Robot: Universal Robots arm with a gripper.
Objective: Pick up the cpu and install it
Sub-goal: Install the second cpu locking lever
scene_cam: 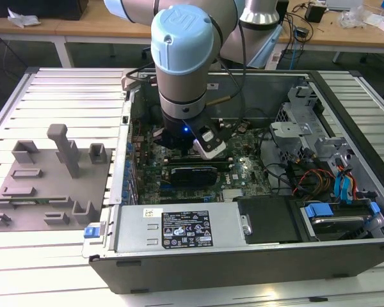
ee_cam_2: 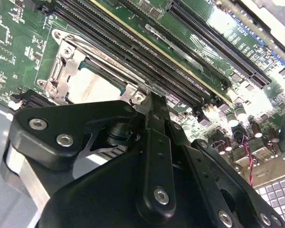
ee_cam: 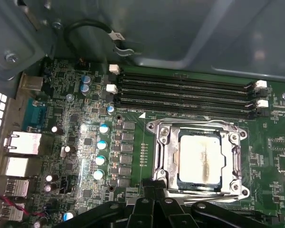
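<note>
black linkage of my gripper (ee_cam_2: 152, 102) sits closest to the lens, fingertips pressed together just beside the cpu (ee_cam: 200, 157). cpu lies flat in the socket frame (ee_cam: 162, 142) on the motherboard (ee_cam: 133, 109), beside the memory slots (ee_cam: 185, 92), inside the computer case (scene_cam: 345, 256). judgement: light, rigid, thin and fragile underneath; hold only at opposite edges, not on the stained top.

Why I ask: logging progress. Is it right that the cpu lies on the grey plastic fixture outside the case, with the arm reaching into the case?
Not quite. The cpu sits in the socket frame on the motherboard, as both wrist views show. The arm does reach into the case.
</note>
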